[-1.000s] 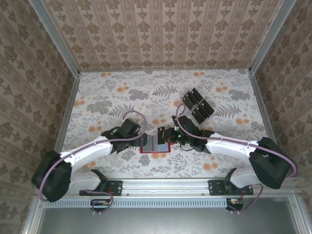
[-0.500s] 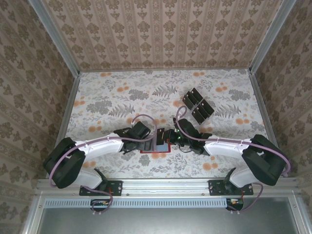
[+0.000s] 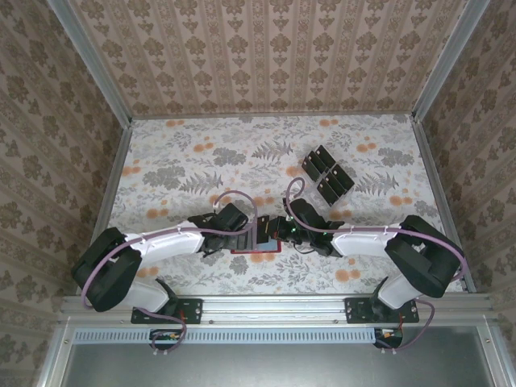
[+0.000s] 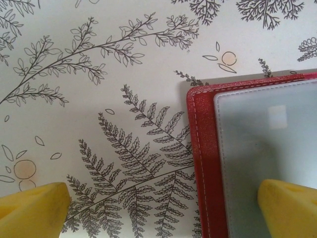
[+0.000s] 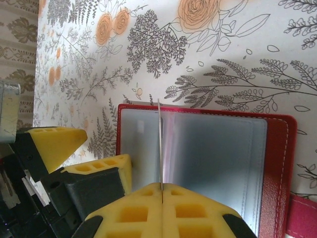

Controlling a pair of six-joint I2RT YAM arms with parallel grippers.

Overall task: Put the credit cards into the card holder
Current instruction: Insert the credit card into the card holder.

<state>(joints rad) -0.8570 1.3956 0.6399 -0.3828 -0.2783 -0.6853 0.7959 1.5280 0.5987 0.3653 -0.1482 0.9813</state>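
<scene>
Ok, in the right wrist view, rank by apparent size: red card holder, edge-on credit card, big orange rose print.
1. card holder, open, largest.
2. orange rose print, cut off at the top edge.
3. credit card, edge-on, just a thin line, so its real size is unsure.

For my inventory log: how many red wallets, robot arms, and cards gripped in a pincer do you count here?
Red wallets: 1, the card holder
Robot arms: 2, the left arm and the right arm
Cards in a pincer: 1, a card seen edge-on in the right pincer
Total: 4
</scene>
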